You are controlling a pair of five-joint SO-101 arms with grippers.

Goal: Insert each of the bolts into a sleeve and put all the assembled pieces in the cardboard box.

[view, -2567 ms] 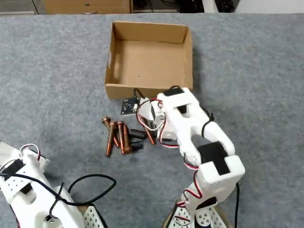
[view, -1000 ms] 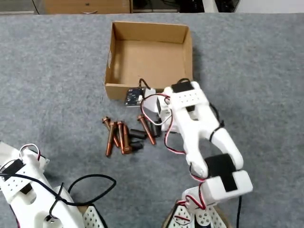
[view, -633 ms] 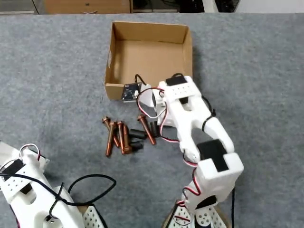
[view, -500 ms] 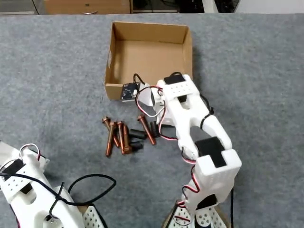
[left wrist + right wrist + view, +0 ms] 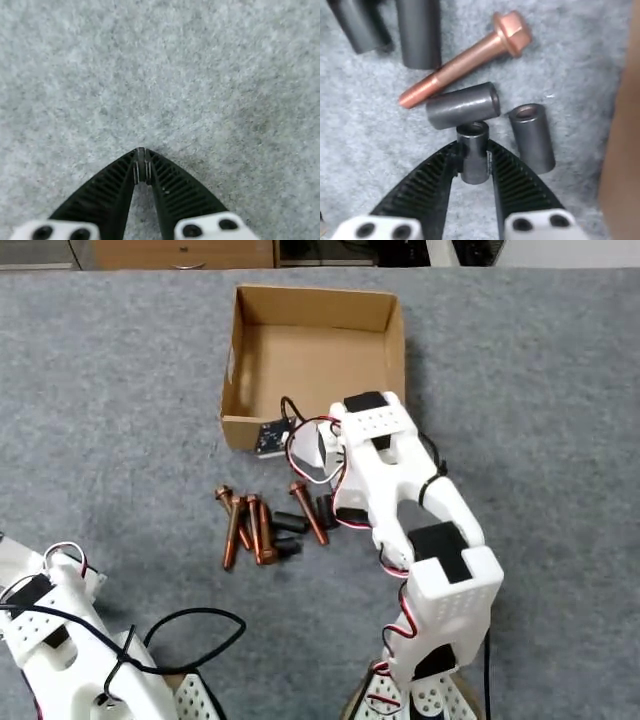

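Right hand (image 5: 472,150) around cylindrical sleeve (image 5: 473,167) (dark metal)

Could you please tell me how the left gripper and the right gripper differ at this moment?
The left gripper is shut on nothing, its fingers meeting; the right gripper is shut on a dark sleeve. Under the left gripper lies bare grey carpet; under the right gripper lie a copper bolt and other sleeves. Both have black ribbed fingers.
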